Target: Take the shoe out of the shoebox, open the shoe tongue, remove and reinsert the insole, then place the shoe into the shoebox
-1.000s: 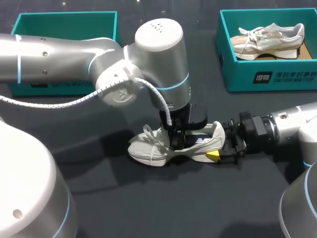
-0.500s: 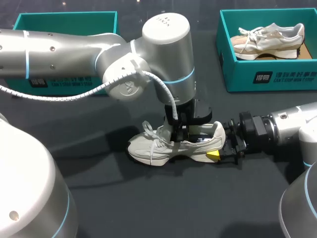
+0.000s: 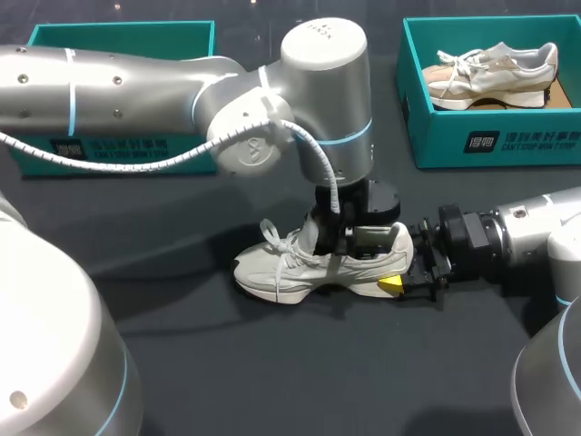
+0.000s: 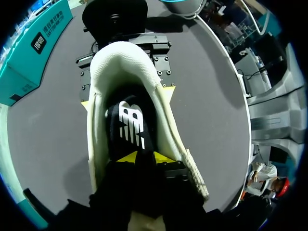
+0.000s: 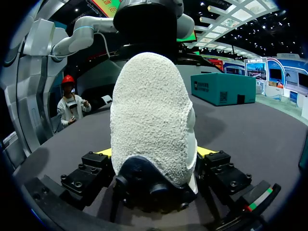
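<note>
**A:** Over on the left, the left end effector [image 4: 144,157] is down in the mouth of the shoe [image 3: 272,272]. Its tips are drawn almost together, and it looks to have the black insole [image 4: 130,125] just below them, not yet nipped. Its own body shades the tips, so call that probable.

**B:** The insole lies flat ahead of those tips, running to the heel. If it's coming out, I'd draw it slowly along the shoe, not straight up, or the collar snags it.

**A:** At the heel, the right end effector [image 5: 154,153] is clamped on from both sides, pinning the shoe sole-down on the surface [image 3: 272,363].

**B:** That hold needs to be firm, or the whole shoe lifts with the insole.
</note>
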You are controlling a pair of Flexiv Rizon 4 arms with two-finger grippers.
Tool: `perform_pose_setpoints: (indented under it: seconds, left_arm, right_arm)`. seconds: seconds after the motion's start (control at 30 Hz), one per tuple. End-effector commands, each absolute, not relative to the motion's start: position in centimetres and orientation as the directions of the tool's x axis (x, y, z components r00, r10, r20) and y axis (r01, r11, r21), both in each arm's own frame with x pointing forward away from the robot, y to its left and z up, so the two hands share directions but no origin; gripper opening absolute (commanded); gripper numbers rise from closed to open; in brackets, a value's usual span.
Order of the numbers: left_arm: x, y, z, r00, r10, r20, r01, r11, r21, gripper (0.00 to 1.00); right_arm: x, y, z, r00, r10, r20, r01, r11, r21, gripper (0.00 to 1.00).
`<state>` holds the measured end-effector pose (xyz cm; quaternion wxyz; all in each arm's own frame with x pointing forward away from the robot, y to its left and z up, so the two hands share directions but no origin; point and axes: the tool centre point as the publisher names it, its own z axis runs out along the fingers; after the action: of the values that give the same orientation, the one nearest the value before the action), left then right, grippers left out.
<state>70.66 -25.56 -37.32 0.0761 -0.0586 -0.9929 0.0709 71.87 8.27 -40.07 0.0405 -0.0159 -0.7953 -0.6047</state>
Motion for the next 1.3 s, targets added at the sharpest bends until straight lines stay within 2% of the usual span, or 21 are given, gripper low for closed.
perform_pose_setpoints:
  seconds: [0.03, 0.17, 0.6, 0.7, 0.77, 0.8, 0.83, 1.1, 1.3]
  left_arm:
    - [70.5, -25.7, -38.2, -0.979, 0.130, 0.155, 0.110, 0.985, -0.131, 0.22]
    - [69.9, -24.6, -38.7, -0.978, 0.134, 0.158, 0.117, 0.987, -0.113, 0.27]
    - [69.2, -23.0, -39.7, -0.989, 0.148, 0.005, 0.146, 0.983, -0.106, 0.33]
    - [69.8, -22.9, -39.9, -0.991, 0.129, -0.023, 0.131, 0.986, -0.107, 0.28]
    - [70.4, -22.9, -40.1, -0.993, 0.111, -0.032, 0.114, 0.988, -0.107, 0.14]
    - [70.6, -22.9, -40.1, -0.994, 0.104, -0.033, 0.107, 0.988, -0.107, 0.02]
    - [70.8, -22.9, -40.1, -0.994, 0.100, -0.035, 0.103, 0.989, -0.108, 0.00]
    - [71.4, -22.3, -39.6, -0.996, 0.062, -0.057, 0.070, 0.987, -0.144, 0.00]
    - [71.4, -21.3, -38.4, -0.999, 0.046, 0.017, 0.040, 0.960, -0.276, 0.00]
  right_arm:
    - [71.9, 8.2, -40.1, -0.996, -0.023, 0.084, 0.074, 0.271, 0.960, 0.00]
    - [71.9, 8.2, -40.1, -0.996, -0.023, 0.084, 0.074, 0.271, 0.960, 0.00]
    - [71.9, 8.2, -40.1, -0.996, -0.023, 0.084, 0.074, 0.271, 0.960, 0.00]
    - [71.9, 8.2, -40.1, -0.996, -0.023, 0.084, 0.074, 0.271, 0.960, 0.00]
    - [71.9, 8.2, -40.1, -0.996, -0.023, 0.084, 0.074, 0.271, 0.960, 0.00]
    - [71.9, 8.2, -40.1, -0.996, -0.023, 0.084, 0.074, 0.271, 0.960, 0.00]
    - [71.9, 8.2, -40.1, -0.996, -0.023, 0.084, 0.074, 0.271, 0.960, 0.00]
    - [71.9, 8.2, -40.1, -0.996, -0.023, 0.084, 0.074, 0.271, 0.960, 0.00]
    - [71.9, 8.2, -40.1, -0.996, -0.023, 0.084, 0.074, 0.271, 0.960, 0.00]
